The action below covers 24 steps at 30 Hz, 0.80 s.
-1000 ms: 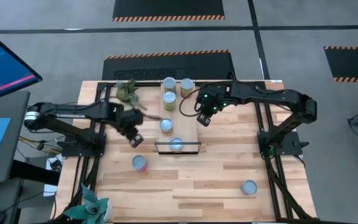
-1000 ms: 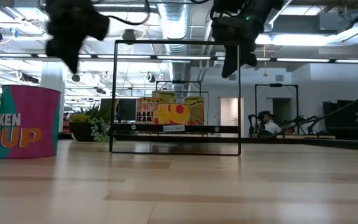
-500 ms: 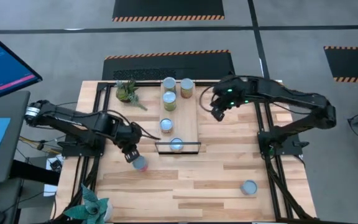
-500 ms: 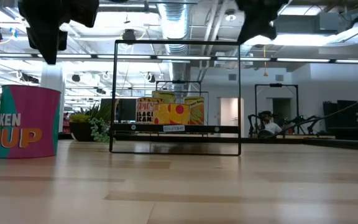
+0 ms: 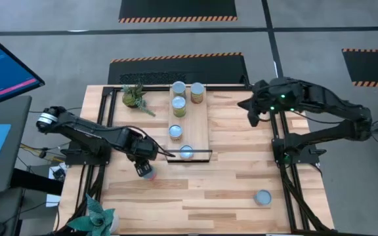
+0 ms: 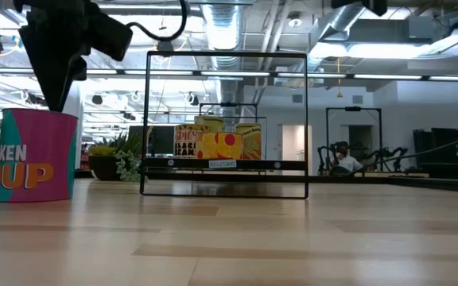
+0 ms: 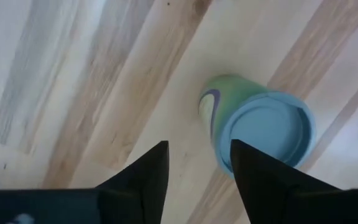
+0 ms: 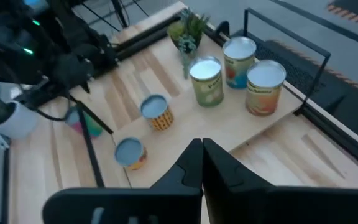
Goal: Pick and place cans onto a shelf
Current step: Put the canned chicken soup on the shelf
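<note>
My left gripper (image 5: 143, 168) points down, open, just over a pink and green can (image 5: 148, 172) standing on the tabletop left of the shelf. In the left wrist view that can (image 7: 263, 134) lies beside one finger, not between the two. The low view shows the gripper (image 6: 56, 99) close above the can (image 6: 34, 155). The shelf (image 5: 199, 121) is a light-wood board with a black frame (image 5: 188, 156) at its near end; several cans (image 5: 178, 105) stand on it. My right gripper (image 5: 251, 116) is shut, raised right of the shelf.
Another can (image 5: 262, 196) stands alone near the table's front right. A small green plant (image 5: 133, 96) sits at the shelf's far left, and a second plant (image 5: 97, 219) at the table's near left corner. Bare wood lies between the shelf and the lone can.
My left gripper has gone toward the table's near edge and down, ending over the pink can. My right gripper has drawn back from above the shelf toward the table's right edge and risen, leaving the low view almost wholly. No can has moved.
</note>
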### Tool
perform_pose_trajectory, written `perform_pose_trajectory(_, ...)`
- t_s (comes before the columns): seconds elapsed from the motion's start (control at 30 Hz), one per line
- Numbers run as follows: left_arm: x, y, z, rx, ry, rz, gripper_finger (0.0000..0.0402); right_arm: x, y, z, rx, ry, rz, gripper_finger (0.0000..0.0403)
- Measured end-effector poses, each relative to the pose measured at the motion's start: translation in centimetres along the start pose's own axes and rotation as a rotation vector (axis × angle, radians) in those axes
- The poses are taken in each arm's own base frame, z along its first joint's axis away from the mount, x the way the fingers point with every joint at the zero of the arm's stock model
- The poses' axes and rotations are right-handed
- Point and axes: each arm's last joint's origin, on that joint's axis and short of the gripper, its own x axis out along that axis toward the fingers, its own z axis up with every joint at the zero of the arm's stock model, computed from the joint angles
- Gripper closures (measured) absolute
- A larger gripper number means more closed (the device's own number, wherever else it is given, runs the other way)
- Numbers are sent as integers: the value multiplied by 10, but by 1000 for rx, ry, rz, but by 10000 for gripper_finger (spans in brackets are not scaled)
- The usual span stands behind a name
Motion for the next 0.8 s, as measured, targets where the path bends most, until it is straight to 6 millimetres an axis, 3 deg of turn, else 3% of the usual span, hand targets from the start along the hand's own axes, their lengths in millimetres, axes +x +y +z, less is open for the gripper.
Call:
perform_pose_trajectory(0.23, 14, -5, 4, 25, 69, 13, 244, -14, 1, -4, 10, -12, 28, 378)
perform_pose_trajectory(0.6, 20, -9, 9, 27, 55, 2, 245, -13, 3, -8, -3, 21, 32, 377)
perform_pose_trajectory(0.8, 28, -8, 7, -4, 67, -24, 275, -14, 2, -9, -7, 32, 27, 376)
